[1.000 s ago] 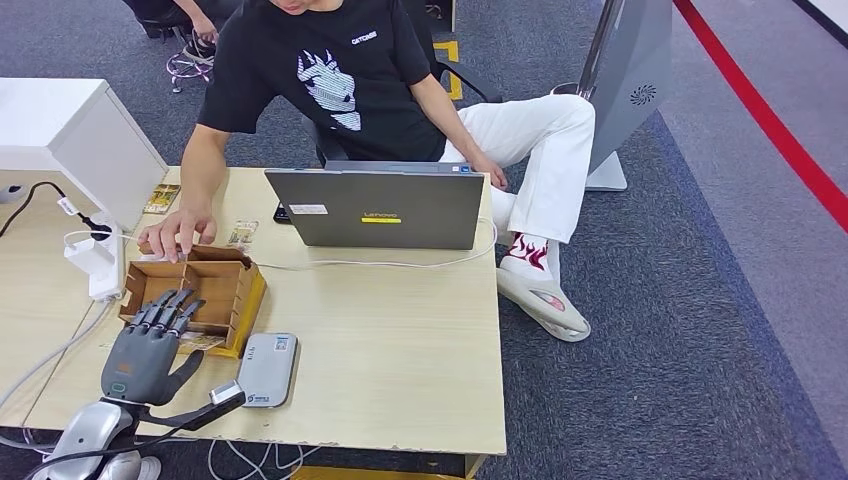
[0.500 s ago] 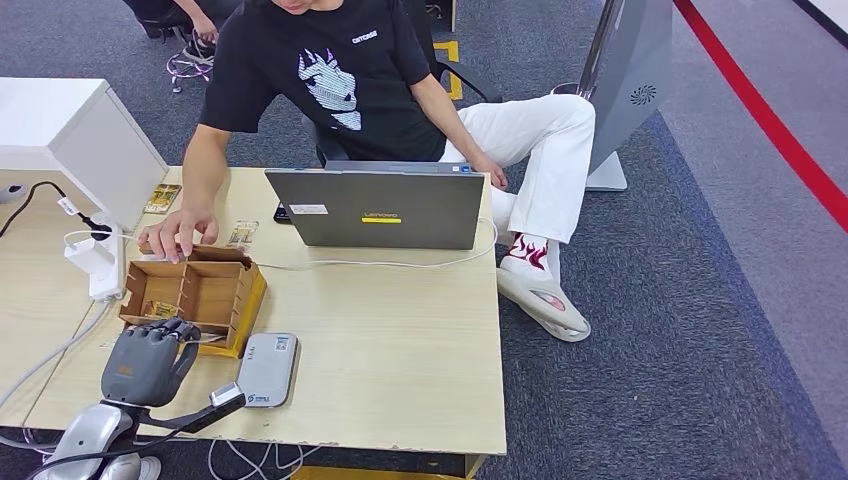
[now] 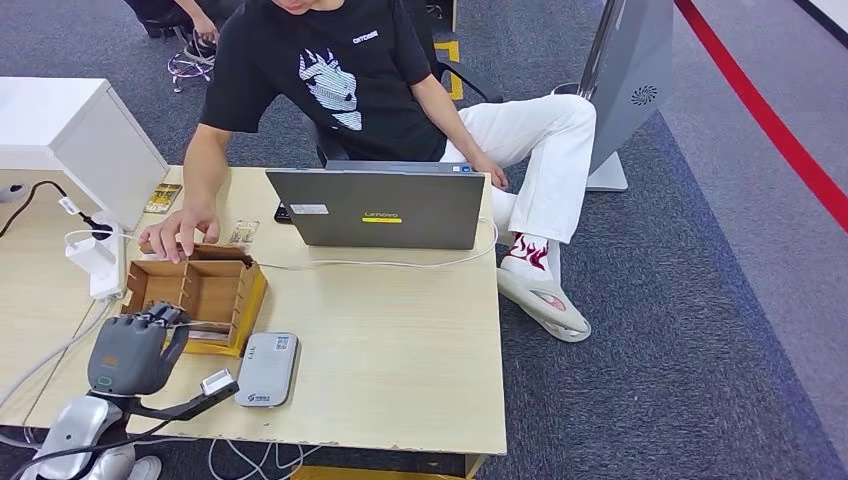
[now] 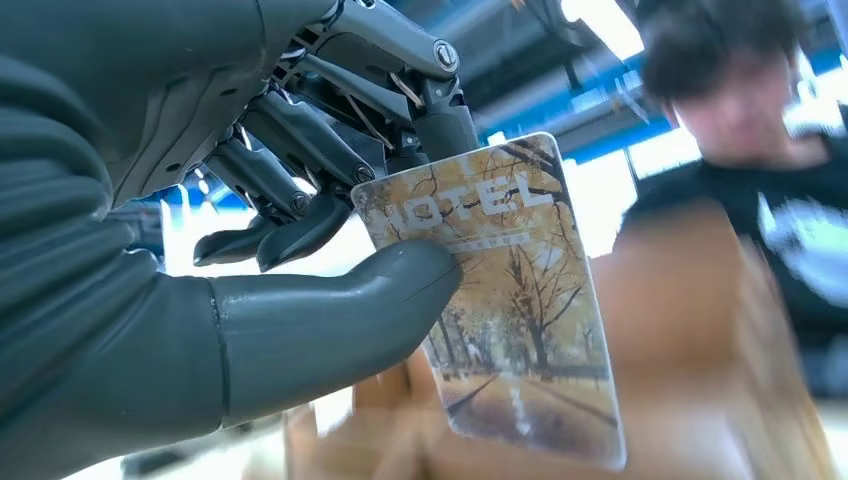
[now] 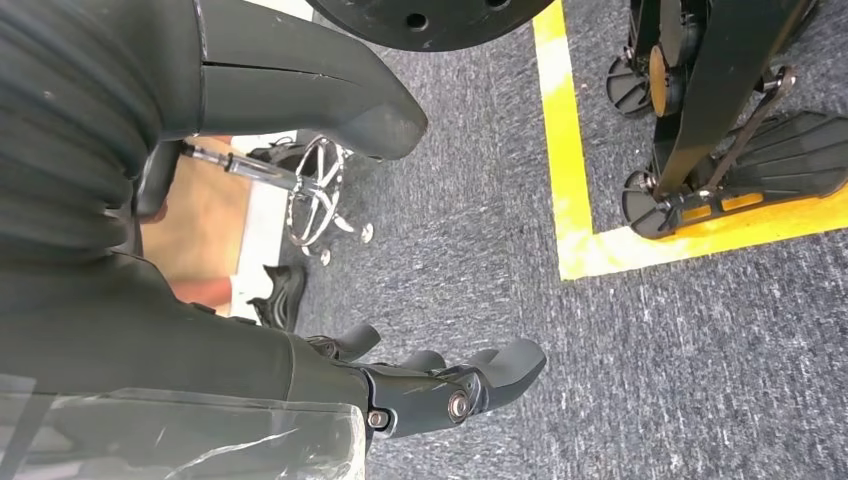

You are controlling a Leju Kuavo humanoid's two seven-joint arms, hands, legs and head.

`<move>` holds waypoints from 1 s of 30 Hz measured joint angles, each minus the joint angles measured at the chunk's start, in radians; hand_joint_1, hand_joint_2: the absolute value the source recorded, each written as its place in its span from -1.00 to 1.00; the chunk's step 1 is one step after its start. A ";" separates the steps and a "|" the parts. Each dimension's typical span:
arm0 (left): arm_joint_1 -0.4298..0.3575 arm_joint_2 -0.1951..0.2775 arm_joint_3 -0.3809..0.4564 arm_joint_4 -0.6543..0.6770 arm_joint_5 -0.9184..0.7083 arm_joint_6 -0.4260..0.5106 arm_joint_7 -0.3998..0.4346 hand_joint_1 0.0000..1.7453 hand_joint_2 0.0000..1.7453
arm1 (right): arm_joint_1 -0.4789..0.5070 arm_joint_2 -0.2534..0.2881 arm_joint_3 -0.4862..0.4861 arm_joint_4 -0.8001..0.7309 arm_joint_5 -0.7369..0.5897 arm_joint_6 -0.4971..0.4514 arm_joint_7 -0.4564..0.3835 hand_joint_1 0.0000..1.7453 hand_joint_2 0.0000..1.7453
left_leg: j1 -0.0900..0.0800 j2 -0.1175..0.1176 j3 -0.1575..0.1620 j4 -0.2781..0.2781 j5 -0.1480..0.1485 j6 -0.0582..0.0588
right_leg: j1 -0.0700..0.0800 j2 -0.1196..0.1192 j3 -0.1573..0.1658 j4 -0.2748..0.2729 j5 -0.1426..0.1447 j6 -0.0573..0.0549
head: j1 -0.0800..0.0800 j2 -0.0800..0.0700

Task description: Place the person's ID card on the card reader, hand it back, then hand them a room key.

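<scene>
Pinching a room key (image 4: 510, 310) between its thick thumb and darker fingers (image 4: 300, 150), the left hand (image 3: 128, 350) is hovering at the near edge of the brown cardboard box (image 3: 205, 290). In the left wrist view the key is showing as a rounded-corner card printed with yellow autumn trees along a path and the pale word HOTEL across one end; the thumb is pressing on one long side of it while most of the card is sticking out free.

One grey card reader (image 3: 268, 369) is lying flat on the wooden table (image 3: 400, 340), just beside the left hand on the side toward the table's middle. One box with open compartments is standing between the hand and the person; its contents are too small to tell. One grey laptop (image 3: 378, 208) is sitting at the far edge with its lid toward the robot. Two small card-like items (image 3: 242, 233) are lying past the box, one (image 3: 162, 197) nearer the white cabinet (image 3: 60, 130).

The person's hand (image 3: 180, 233) is resting on the box's far rim. Bare tabletop is stretching from the reader to the right edge.

The right hand (image 5: 440, 390) is hanging over grey carpet, its fingers loosely curled around nothing.
</scene>
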State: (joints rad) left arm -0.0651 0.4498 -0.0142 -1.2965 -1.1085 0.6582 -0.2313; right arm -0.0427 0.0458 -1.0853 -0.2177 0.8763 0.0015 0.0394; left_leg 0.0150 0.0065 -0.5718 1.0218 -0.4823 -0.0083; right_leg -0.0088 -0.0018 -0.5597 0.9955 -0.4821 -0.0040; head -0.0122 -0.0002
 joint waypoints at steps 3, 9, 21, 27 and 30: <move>-0.056 0.032 0.028 -0.050 0.027 -0.027 -0.004 1.00 1.00 | -0.002 0.000 -0.003 0.000 0.007 0.001 -0.002 -1.00 1.00 | 0.000 0.000 0.000 0.000 0.001 -0.001 | 0.000 0.000 0.000 0.000 0.000 0.000 | 0.000 0.000; -0.137 0.068 0.067 -0.107 0.045 -0.063 -0.011 1.00 1.00 | -0.005 0.000 -0.007 0.000 0.013 0.002 -0.010 -1.00 1.00 | 0.000 0.000 0.000 0.000 0.002 -0.001 | 0.000 0.000 0.000 0.000 0.001 -0.001 | 0.000 0.000; -0.150 0.082 0.072 -0.116 0.045 -0.065 -0.018 1.00 1.00 | -0.010 0.002 -0.010 0.000 0.014 0.006 -0.011 -1.00 1.00 | 0.000 0.000 0.000 0.000 0.002 -0.001 | 0.000 0.000 0.000 0.000 0.001 -0.001 | 0.000 0.000; -0.151 0.082 0.072 -0.116 0.042 -0.066 -0.019 0.95 1.00 | -0.010 0.002 -0.012 0.000 0.014 0.006 -0.009 -1.00 1.00 | 0.000 0.000 0.000 0.000 0.002 -0.001 | 0.000 0.000 0.000 0.000 0.001 -0.001 | 0.000 0.000; -0.151 0.082 0.072 -0.116 0.040 -0.065 -0.020 -0.01 1.00 | -0.010 0.003 -0.013 0.000 0.015 0.006 -0.008 -1.00 1.00 | 0.000 0.000 0.000 0.000 0.002 -0.001 | 0.000 0.000 0.000 0.000 0.001 -0.001 | 0.000 0.000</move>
State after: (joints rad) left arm -0.2160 0.5322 0.0580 -1.4122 -1.0683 0.5934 -0.2511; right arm -0.0528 0.0484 -1.0987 -0.2177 0.8915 0.0075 0.0313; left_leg 0.0151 0.0066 -0.5719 1.0218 -0.4807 -0.0097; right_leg -0.0088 -0.0015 -0.5597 0.9958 -0.4808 -0.0045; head -0.0125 -0.0003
